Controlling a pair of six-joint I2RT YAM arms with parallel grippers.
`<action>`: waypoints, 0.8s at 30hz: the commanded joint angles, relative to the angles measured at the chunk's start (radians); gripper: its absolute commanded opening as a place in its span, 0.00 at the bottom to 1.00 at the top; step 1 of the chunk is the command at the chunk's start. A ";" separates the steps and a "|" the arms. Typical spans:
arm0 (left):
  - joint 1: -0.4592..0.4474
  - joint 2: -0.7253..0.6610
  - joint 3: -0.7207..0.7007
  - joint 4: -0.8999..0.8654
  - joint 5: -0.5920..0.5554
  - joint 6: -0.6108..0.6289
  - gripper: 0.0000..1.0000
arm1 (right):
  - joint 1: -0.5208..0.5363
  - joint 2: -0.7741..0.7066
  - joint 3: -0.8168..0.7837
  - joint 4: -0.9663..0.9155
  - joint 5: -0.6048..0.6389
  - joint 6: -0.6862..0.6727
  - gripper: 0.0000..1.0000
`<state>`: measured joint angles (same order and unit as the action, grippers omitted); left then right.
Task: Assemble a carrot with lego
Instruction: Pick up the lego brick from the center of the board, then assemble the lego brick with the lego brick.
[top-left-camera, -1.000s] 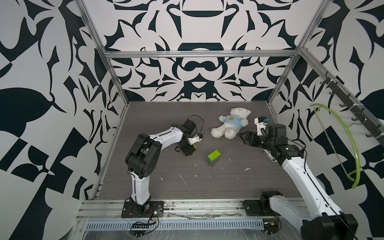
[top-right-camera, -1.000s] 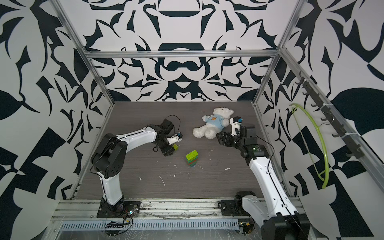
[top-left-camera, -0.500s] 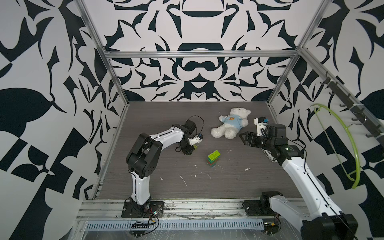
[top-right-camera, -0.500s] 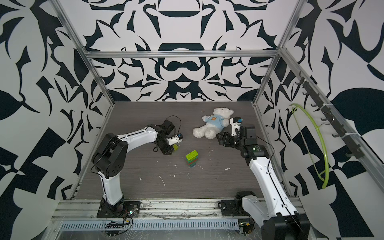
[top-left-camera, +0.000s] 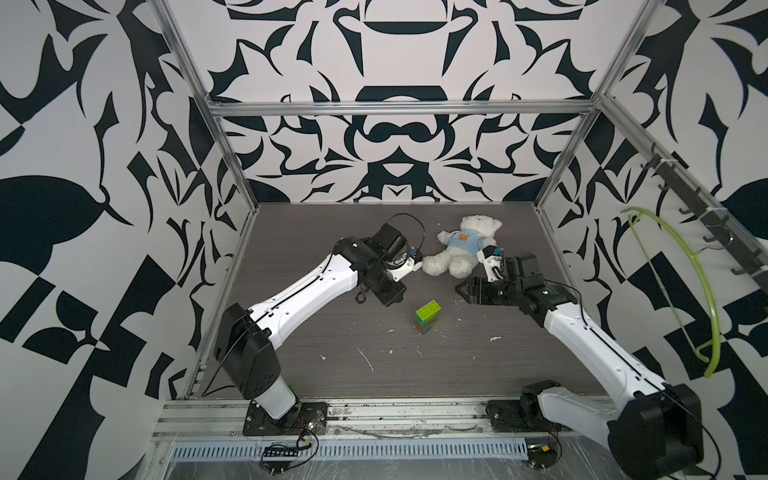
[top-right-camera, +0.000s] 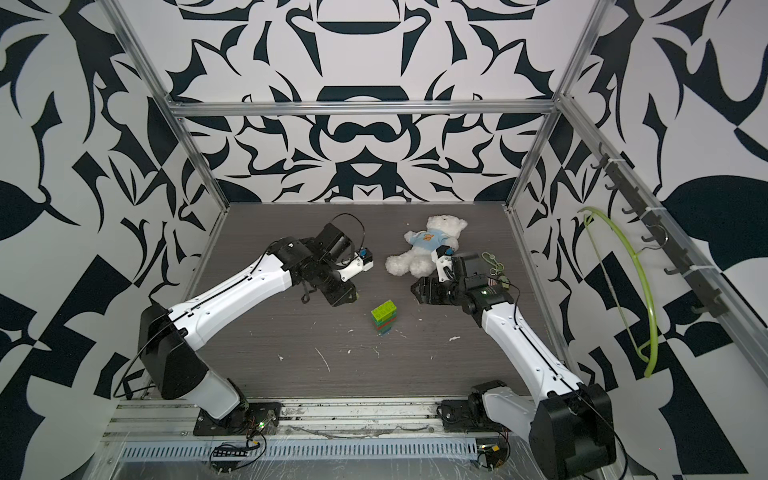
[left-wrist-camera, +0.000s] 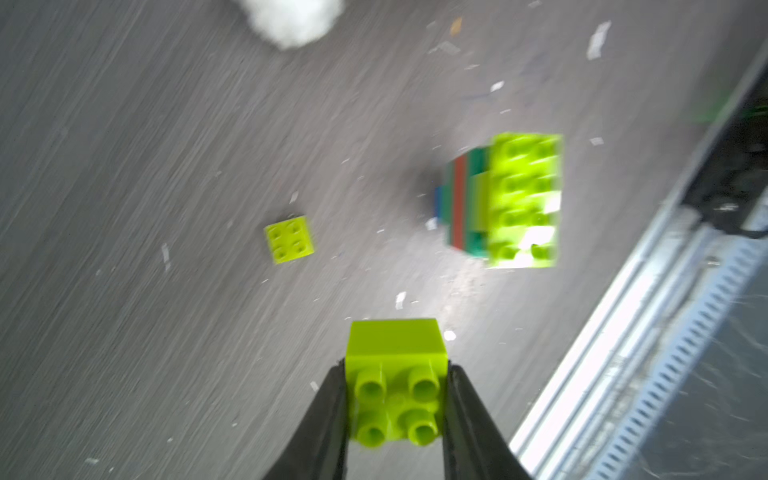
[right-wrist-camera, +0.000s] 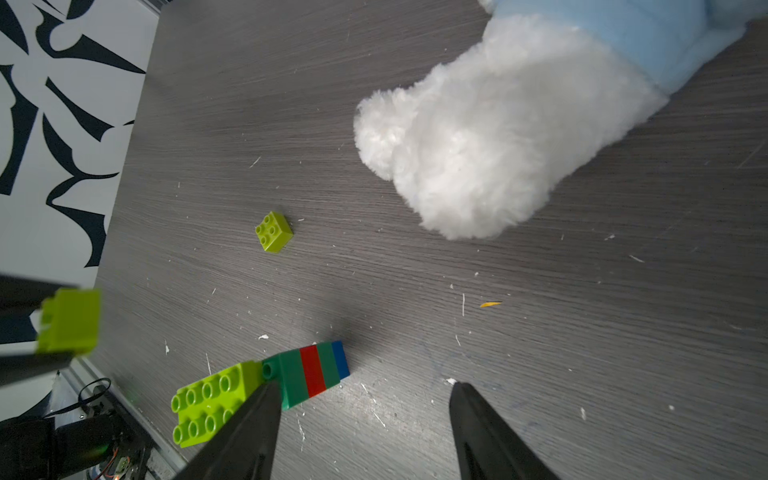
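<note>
Top cams overlook table (top-left-camera: 478, 365); wrist cams share carrot (right-wrist-camera: 311, 374).

The carrot (top-left-camera: 428, 316), a small tapering stack of studded plastic bricks with a lime-green top, stands upright near the middle of the dark wood-grain tabletop (top-left-camera: 316, 232). Behind it and slightly to the right lies a white plush teddy bear (top-left-camera: 461, 249) in a pale blue shirt, feet toward the front left. The left jaws hover left of the stack and slightly behind it, with a square lime-green plastic brick (left-wrist-camera: 397, 374) clamped between them. A loose lime-green square brick (right-wrist-camera: 273, 231) lies on the tabletop left of the stack, near the bear's feet, touching neither. The right jaws, spread apart, sit right of the stack, before the bear.
</note>
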<state>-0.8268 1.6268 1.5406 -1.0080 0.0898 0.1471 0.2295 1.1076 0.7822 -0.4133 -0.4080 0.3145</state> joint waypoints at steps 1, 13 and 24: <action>-0.047 0.068 0.090 -0.161 0.000 -0.103 0.17 | -0.001 -0.001 0.027 0.023 0.036 -0.020 0.69; -0.101 0.134 0.150 -0.149 -0.010 -0.167 0.16 | 0.001 0.157 -0.024 0.268 -0.417 0.144 0.61; -0.118 0.150 0.150 -0.113 -0.002 -0.188 0.18 | 0.001 0.213 -0.063 0.272 -0.549 0.171 0.57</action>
<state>-0.9333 1.7546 1.6691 -1.1191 0.0780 -0.0288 0.2291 1.3441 0.7303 -0.1768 -0.8886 0.4717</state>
